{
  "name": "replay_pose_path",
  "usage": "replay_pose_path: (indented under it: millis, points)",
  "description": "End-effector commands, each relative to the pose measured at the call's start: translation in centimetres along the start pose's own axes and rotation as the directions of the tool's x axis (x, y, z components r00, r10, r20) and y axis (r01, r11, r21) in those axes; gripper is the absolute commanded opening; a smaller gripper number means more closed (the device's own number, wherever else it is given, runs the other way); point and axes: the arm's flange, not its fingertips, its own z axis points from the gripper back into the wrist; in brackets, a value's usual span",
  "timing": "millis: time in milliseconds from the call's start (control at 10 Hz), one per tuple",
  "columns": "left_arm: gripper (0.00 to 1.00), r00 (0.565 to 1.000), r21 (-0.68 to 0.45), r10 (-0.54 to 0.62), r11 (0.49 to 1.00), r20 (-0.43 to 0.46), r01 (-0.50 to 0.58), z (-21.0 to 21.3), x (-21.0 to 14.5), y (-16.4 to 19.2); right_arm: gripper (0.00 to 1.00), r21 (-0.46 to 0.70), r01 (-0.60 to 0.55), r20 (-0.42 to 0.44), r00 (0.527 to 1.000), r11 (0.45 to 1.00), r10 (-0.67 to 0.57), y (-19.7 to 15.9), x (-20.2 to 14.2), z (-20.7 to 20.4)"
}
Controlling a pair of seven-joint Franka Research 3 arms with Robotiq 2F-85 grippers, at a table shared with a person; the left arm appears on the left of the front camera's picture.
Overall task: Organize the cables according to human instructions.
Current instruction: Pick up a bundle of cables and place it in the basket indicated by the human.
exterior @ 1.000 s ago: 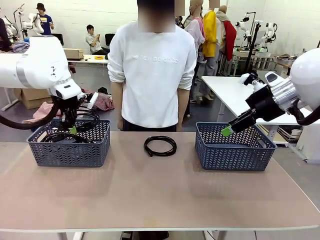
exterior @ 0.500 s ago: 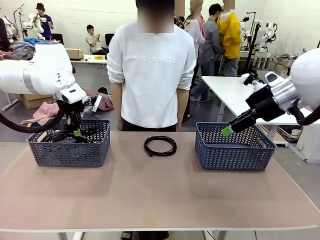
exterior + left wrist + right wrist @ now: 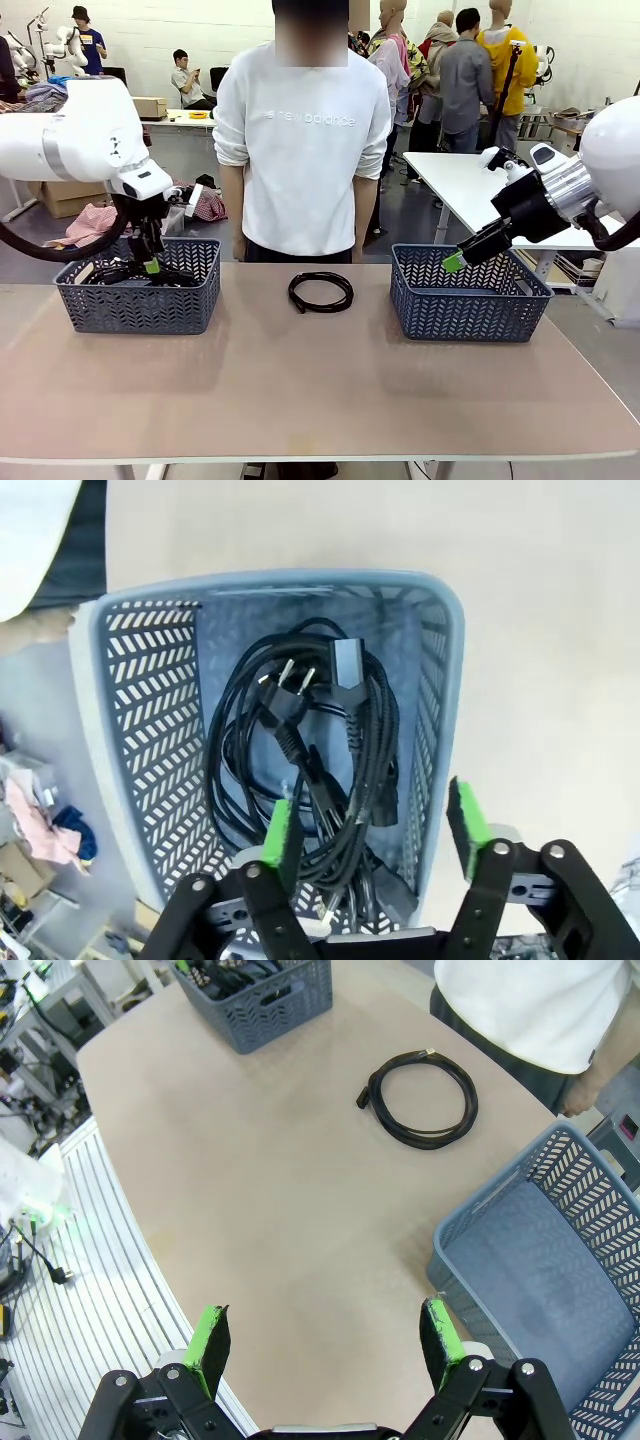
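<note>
Your left tool (image 3: 150, 262) hangs just over the left basket (image 3: 140, 300), which stands near the far left corner of the counter (image 3: 300, 390). In the left wrist view you see this tool (image 3: 372, 820) from above. Its two green pads (image 3: 278, 830) stand wide apart and nothing is held between them. Below it, on the floor of the left basket (image 3: 140, 730), lie the cables (image 3: 320, 740) in one loose black bundle. The loops cross over each other, so you cannot count them. A two-pin plug and a square black plug end lie on top of the bundle, toward the right wall of the basket.

One more coiled cable (image 3: 321, 293) lies flat on the counter near the far edge, between the two baskets and well apart from both. It is right in front of the person (image 3: 305, 140), who stands at the far side with both arms down. In the right wrist view the same coiled cable (image 3: 420, 1100) is a neat round ring.

Your right tool (image 3: 458, 258) hangs in the air over the right basket (image 3: 465, 305) and touches nothing. Its jaws are spread wide too, as the right wrist view shows (image 3: 325, 1340), and it carries nothing.
</note>
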Motion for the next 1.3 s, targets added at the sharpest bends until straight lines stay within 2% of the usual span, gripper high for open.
replay_pose_path:
  millis: [0, 100, 600, 700, 800, 1000, 1100, 1200]
  points:
    - [0.90, 0.999, -0.024, 0.038, 0.999, 0.014, -0.038, 1.2, 0.5, -0.4, 1.00, 0.022, -0.016, 0.029, 0.999, 1.000, 0.016, -0.3, -0.1, -0.3]
    - [1.00, 0.999, -0.027, 0.042, 0.999, 0.016, -0.042, 1.4, 0.6, -0.6, 1.00, 0.022, -0.016, 0.029, 0.999, 1.000, 0.016, -0.3, -0.1, -0.3]
    - [1.00, 0.997, -0.016, 0.061, 0.998, 0.044, -0.061, 2.1, 0.7, -2.4, 1.00, 0.022, -0.016, 0.029, 0.999, 1.000, 0.016, -0.3, -0.1, -0.3]
    - [1.00, 0.997, -0.053, 0.063, 0.997, 0.047, -0.060, 2.0, 0.9, -2.8, 1.00, 0.022, -0.016, 0.029, 0.999, 1.000, 0.016, -0.3, -0.1, -0.3]
    - [1.00, 0.999, -0.026, 0.036, 0.999, 0.020, -0.036, 1.9, 0.9, -1.4, 1.00, 0.022, -0.016, 0.029, 0.999, 1.000, 0.016, -0.3, -0.1, -0.3]
    - [1.00, 0.999, -0.026, 0.036, 0.999, 0.020, -0.036, 1.9, 0.9, -1.4, 1.00, 0.022, -0.016, 0.029, 0.999, 1.000, 0.016, -0.3, -0.1, -0.3]
    - [1.00, 0.999, -0.034, 0.039, 0.999, 0.025, -0.038, 1.9, 1.0, -1.7, 1.00, 0.022, -0.016, 0.029, 0.999, 1.000, 0.016, -0.3, -0.1, -0.3]
    - [1.00, 0.995, -0.004, 0.064, 0.998, 0.072, -0.063, 2.3, 2.3, -2.7, 1.00, 0.022, -0.016, 0.029, 0.999, 1.000, 0.016, -0.3, -0.1, -0.3]
